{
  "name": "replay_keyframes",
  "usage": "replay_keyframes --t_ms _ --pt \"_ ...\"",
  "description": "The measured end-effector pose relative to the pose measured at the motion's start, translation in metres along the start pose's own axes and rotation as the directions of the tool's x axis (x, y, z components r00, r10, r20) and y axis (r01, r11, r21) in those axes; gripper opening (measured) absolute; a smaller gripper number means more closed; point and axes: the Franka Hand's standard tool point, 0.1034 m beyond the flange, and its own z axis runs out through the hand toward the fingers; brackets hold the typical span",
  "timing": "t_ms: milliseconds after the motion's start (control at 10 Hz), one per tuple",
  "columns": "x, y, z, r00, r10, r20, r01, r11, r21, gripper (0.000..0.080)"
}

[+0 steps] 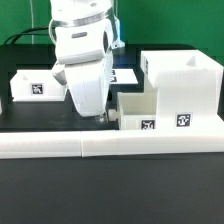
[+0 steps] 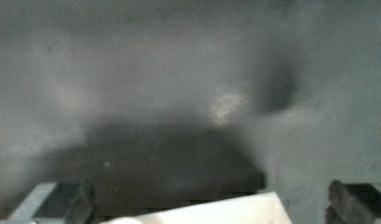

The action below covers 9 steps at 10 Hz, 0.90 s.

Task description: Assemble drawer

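Observation:
The tall hollow white housing [image 1: 182, 88] stands at the exterior view's right, with a tag on its front. One white tray [image 1: 136, 110] sits against its left side, open top up. The second tray [image 1: 34, 85] sits at the far left. My gripper [image 1: 100, 116] points down, low over the table, just left of the near tray's wall. In the wrist view the gripper [image 2: 208, 210] is open: the dark fingers [image 2: 66, 203] stand wide apart, with a blurred white corner [image 2: 213, 208] showing between them, not clamped. The rest of that view is dark and blurred.
Long low white border bars [image 1: 110, 147] run along the front of the table. The marker board [image 1: 126, 75] lies flat behind the arm. The table top [image 1: 40, 118] is black.

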Motion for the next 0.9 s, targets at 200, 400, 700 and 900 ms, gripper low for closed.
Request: replay_keyframes --t_ms 200,400,700,900 --pt "-0.0002 -0.0005 0.0005 1.0 0.0 0.0 0.0 1.0 0.001 0.0649" --pt "-0.0013 -0.0005 -0.0006 0.995 -0.101 0.025 0.101 0.995 -0.001 0.0649" --pt "-0.0028 -0.0006 0.0008 0.987 -0.146 0.069 0.146 0.989 0.006 0.0649" --pt "-0.0035 -0.0014 0.0028 0.989 -0.131 0.066 0.13 0.991 0.008 0.0649"
